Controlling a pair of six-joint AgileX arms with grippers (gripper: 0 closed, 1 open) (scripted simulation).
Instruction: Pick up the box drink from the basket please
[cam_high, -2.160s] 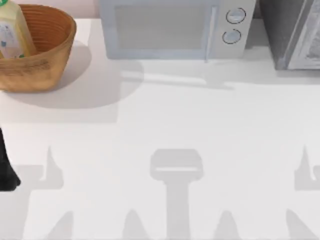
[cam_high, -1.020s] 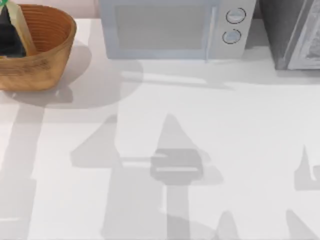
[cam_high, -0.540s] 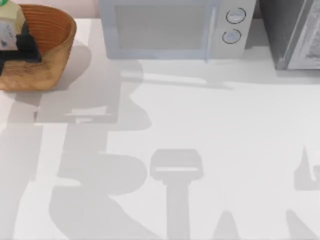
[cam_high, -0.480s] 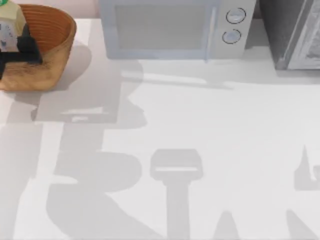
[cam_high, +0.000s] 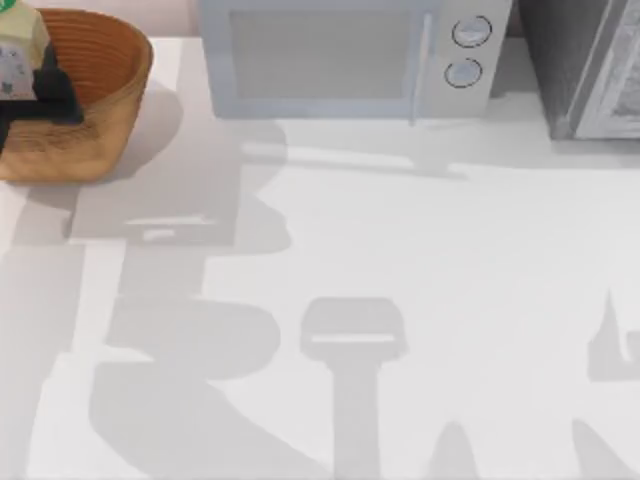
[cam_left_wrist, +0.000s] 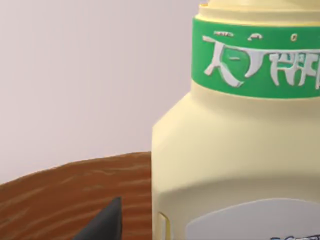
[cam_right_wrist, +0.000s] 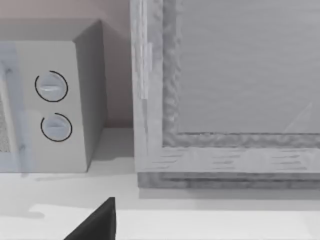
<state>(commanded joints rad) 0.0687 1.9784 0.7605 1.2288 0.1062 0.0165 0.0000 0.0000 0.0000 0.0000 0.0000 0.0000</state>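
Box drink (cam_high: 18, 55) is seen at the far left edge of the top view, inside the basket (cam_high: 105, 95), against its left side. Pale yellow body, green top, faint print on the face. Left gripper (cam_high: 40, 100) is placed right at it: dark parts are seen beside and below the carton, over the basket's near wall. Whether the fingers are clamped on the carton or still apart cannot be told.

From the left wrist view, the carton (cam_left_wrist: 235, 150) is seen very close, green band with white lettering near its top, a pale label lower down. Brown woven basket wall (cam_left_wrist: 65, 195) is seen behind and below it. One dark fingertip (cam_left_wrist: 102, 225) is seen beside the carton, apart from its edge.

Surface: a plain white table (cam_high: 400, 280), crossed by soft grey shadows of the arms. The basket is set at the back left corner. A white microwave (cam_high: 350, 60) with two round knobs is set along the back edge, middle. A grey cabinet-like unit (cam_high: 590, 65) is set at the back right. A pale pinkish wall (cam_left_wrist: 75, 75) is seen behind the basket.

Right gripper (cam_right_wrist: 95, 222) is parked on the right side; one dark fingertip is seen over the table, facing the microwave's knob side (cam_right_wrist: 52, 107) and the grey unit (cam_right_wrist: 230, 90). Its finger state cannot be told.
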